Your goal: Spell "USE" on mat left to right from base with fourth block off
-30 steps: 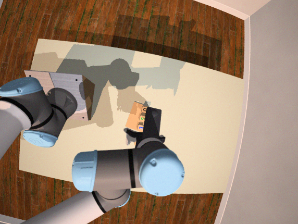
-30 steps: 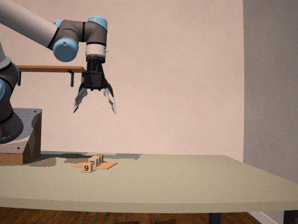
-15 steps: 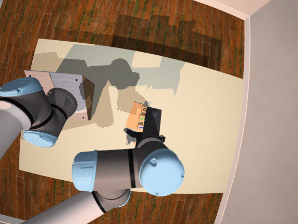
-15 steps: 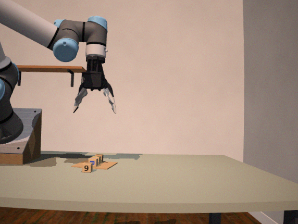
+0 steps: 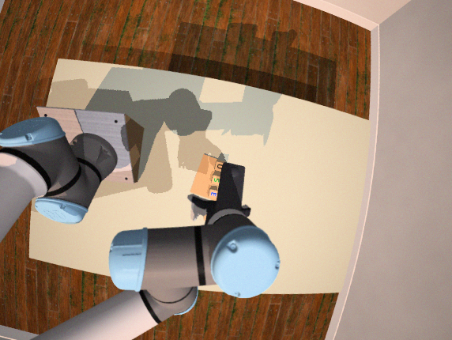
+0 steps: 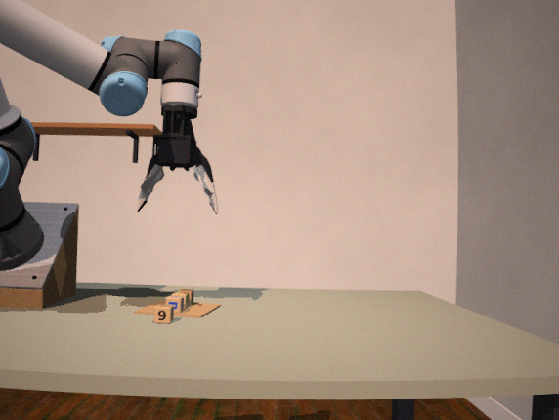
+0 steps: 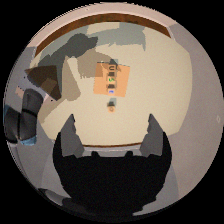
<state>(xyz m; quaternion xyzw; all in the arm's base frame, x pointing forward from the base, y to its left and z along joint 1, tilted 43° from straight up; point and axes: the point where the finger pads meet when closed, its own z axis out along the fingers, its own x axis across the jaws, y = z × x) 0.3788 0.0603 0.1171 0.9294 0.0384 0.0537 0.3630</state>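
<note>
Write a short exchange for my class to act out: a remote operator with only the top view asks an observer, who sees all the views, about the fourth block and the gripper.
Operator: The arm blocks my view past the E block. Is the fourth block off the mat?
Observer: Yes, the wrist view shows the orange-tan fourth block off the mat, beyond the E end of the row.
Operator: From overhead I can't judge height. Is the gripper down among the blocks?
Observer: No, the exterior view shows its spread fingertips well above all the blocks.
</note>
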